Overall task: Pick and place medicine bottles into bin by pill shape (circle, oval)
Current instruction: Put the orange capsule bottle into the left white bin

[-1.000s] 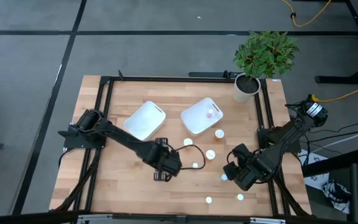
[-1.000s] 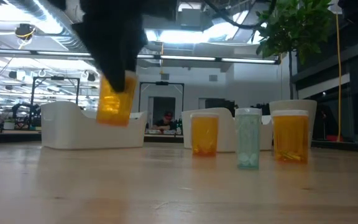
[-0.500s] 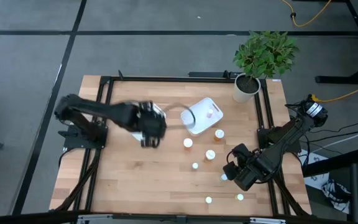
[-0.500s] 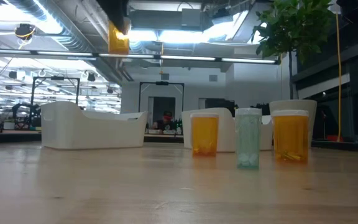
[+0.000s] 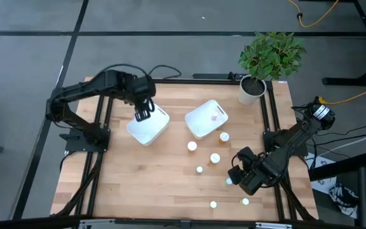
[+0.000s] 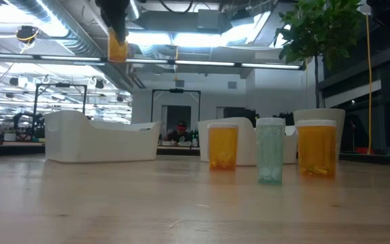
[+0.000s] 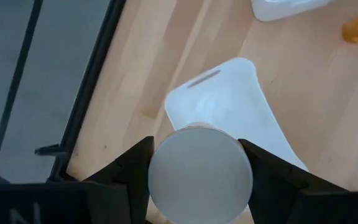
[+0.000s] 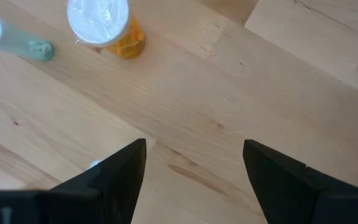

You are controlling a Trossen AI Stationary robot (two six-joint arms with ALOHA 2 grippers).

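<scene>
L gripper (image 5: 143,114) is clamped on an orange bottle (image 6: 117,47), held high over the left tray (image 5: 149,124) near the tabletop's far-left part. In the left wrist view the pale cap (image 7: 199,172) sits snug between both fingers, tray (image 7: 229,106) right below. R gripper (image 5: 241,178) waits by the tabletop's right edge, fingers spread wide, nothing in them.

The right tray (image 5: 205,117) holds a pink bottle (image 5: 215,116). Loose bottles stand across the tabletop's middle and near-right part, e.g. an orange one (image 5: 224,137), all upright, apart from each other.

Handling, as a guess: bottles look light, stiff plastic, smooth sides, so prob. slippery and easy to tip. Best to grip across the body just under the cap, squarely, w/ modest squeeze. Dropped from this height it may bounce in the tray; lower first.
</scene>
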